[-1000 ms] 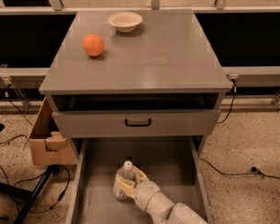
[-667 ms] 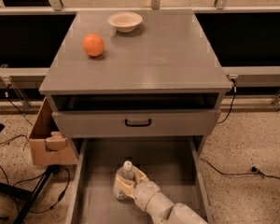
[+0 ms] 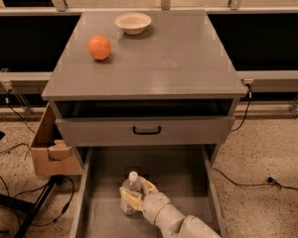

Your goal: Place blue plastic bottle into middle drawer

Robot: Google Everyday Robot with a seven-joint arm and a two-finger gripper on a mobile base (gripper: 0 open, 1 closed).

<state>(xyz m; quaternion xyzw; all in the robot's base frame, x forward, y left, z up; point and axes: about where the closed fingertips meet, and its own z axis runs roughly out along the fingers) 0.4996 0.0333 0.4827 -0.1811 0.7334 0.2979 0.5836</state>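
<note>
The blue plastic bottle (image 3: pixel 132 186), clear with a white cap, stands upright inside the open middle drawer (image 3: pixel 184 180), left of centre on its grey floor. My gripper (image 3: pixel 138 193) reaches in from the bottom edge of the camera view, and its tan fingers (image 3: pixel 130 198) sit on either side of the bottle's body, opening around it. The middle of the bottle is partly hidden behind the fingers.
The drawer above is slightly open; its grey front with a black handle (image 3: pixel 146 130) overhangs the back of the open drawer. An orange (image 3: pixel 99 47) and a white bowl (image 3: pixel 133 22) sit on the cabinet top. A cardboard box (image 3: pixel 48 152) and cables lie on the floor at left.
</note>
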